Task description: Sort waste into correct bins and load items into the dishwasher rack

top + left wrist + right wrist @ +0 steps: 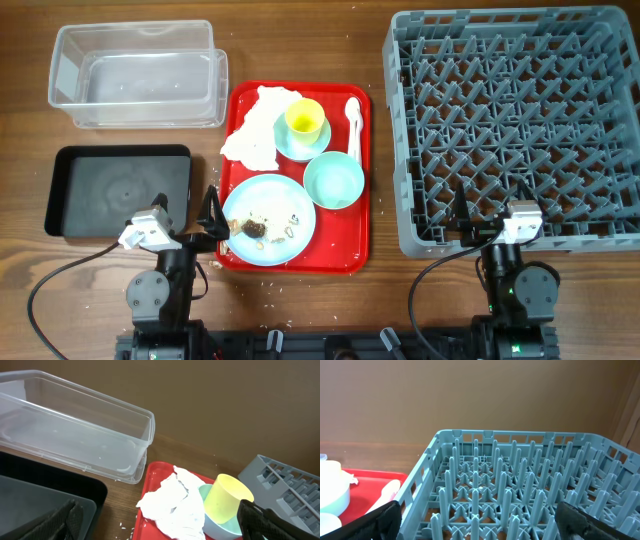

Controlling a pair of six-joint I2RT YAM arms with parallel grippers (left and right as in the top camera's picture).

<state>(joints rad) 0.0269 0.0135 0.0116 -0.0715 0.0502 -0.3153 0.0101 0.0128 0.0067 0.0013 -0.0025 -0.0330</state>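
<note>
A light-blue bowl is partly hidden by the yellow cup (304, 119) that leans in it, so only part of its inside shows. The crumpled napkin (260, 130) covers the far left corner of the red tray (345, 240) and laps over its edge. What its folds hold cannot be made out.

On the plate (280, 195), at the tray's near left, the brown lumps (254, 228) and white crumbs (290, 228) are small and blurred. Another bowl (334, 180) sits to the right of the plate. The spoon (353, 125) lies along the tray's right side.

On the tabletop (300, 40), the clear tub (140, 30) sits far left with the black tray (100, 195) in front of it. The rack (520, 130) fills the right side. The right wrist view cuts off its near edge and shows only slivers of bowl and spoon.

The left claw (159, 512) is spread wide and released, grasping nothing, between the black tray and the plate. The right claw (477, 510) is likewise released, at the rack's near wall. Only the fingertips show in each wrist view.
</note>
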